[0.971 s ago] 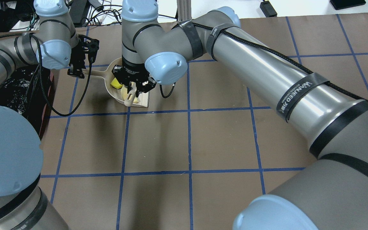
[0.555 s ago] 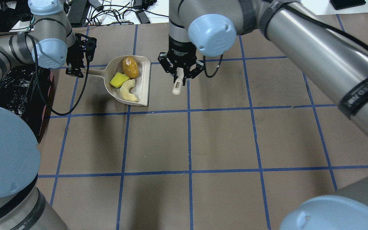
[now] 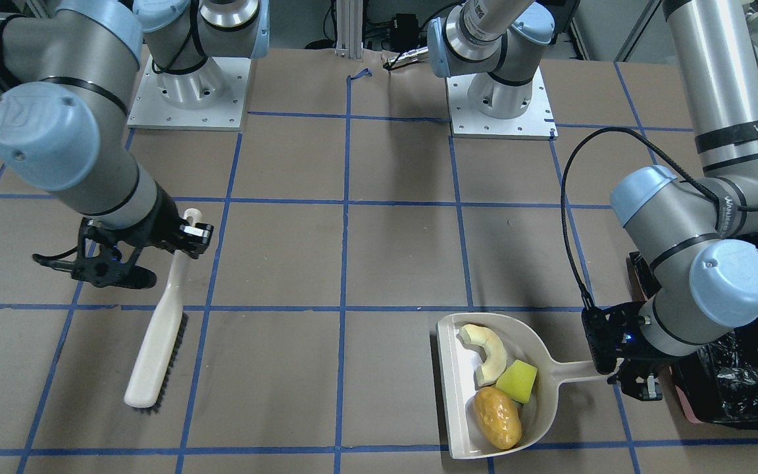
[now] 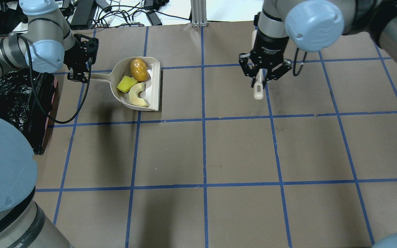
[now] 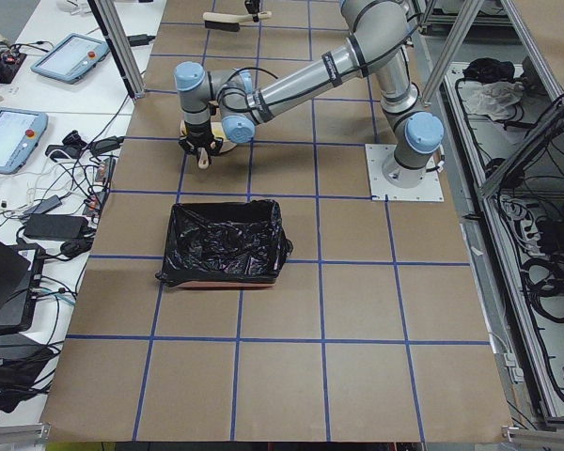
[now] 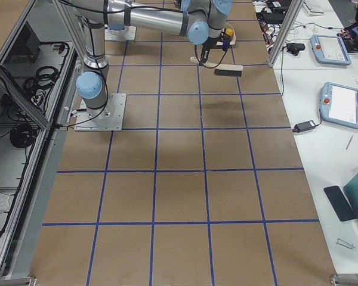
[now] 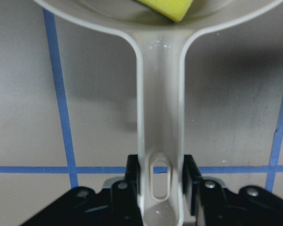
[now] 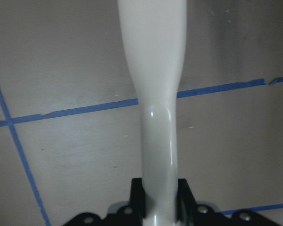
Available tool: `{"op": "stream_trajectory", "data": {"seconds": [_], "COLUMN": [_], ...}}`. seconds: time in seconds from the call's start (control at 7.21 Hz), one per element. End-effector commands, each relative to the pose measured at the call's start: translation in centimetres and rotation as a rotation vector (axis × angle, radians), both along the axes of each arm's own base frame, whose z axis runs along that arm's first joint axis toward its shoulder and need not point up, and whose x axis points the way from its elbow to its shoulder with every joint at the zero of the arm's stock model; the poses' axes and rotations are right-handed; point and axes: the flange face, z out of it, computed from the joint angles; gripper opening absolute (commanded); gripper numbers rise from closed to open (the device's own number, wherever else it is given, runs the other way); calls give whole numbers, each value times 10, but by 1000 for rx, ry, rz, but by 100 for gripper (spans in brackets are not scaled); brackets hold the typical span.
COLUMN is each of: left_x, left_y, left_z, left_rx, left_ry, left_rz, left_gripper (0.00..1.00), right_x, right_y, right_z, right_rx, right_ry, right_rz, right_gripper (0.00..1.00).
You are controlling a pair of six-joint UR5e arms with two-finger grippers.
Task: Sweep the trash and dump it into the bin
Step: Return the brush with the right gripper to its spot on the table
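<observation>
The beige dustpan [image 4: 154, 89] is held above the table at the far left and holds the trash: a glossy yellow-orange lump [image 4: 139, 69], a yellow sponge block [image 4: 126, 84] and one pale curved peel slice [image 4: 137, 95]. My left gripper [image 4: 78, 75] is shut on the dustpan's handle [image 7: 160, 141]. The bin [image 4: 9, 100], lined with a black bag, stands just left of that gripper. My right gripper [image 4: 260, 78] is shut on the handle of a cream brush [image 3: 155, 349], far to the right of the dustpan, with the bristles well above the table.
Cables and power adapters [image 4: 115, 13] lie beyond the table's far edge, beside a metal post [image 4: 198, 12]. The two arm bases [image 3: 185, 85] stand on white plates at my side. Blue tape lines grid the brown table.
My right arm has carried the brush from over the dustpan far to the right, which uncovered the trash in the pan. My left gripper has kept its hold on the handle and shifted slightly.
</observation>
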Motion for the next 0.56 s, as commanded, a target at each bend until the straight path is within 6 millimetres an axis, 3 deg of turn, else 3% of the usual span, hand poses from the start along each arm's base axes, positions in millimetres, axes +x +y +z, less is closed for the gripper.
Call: {"op": "stream_trajectory", "data": {"seconds": [0.0, 0.14, 0.42], "left_x": [30, 43, 83], "left_y": [4, 6, 5], "left_z": [26, 41, 92], "left_rx": [-44, -68, -79], "left_ry": [9, 30, 53], "left_rz": [45, 65, 105], "left_gripper": [5, 5, 5], "right_x": [-96, -125, -145], "right_y": [6, 9, 8], "right_z": [-31, -49, -78], "right_rx": [46, 55, 21], "right_ry": [-29, -31, -23], "right_rz": [59, 72, 84], "right_gripper": [0, 0, 0]}}
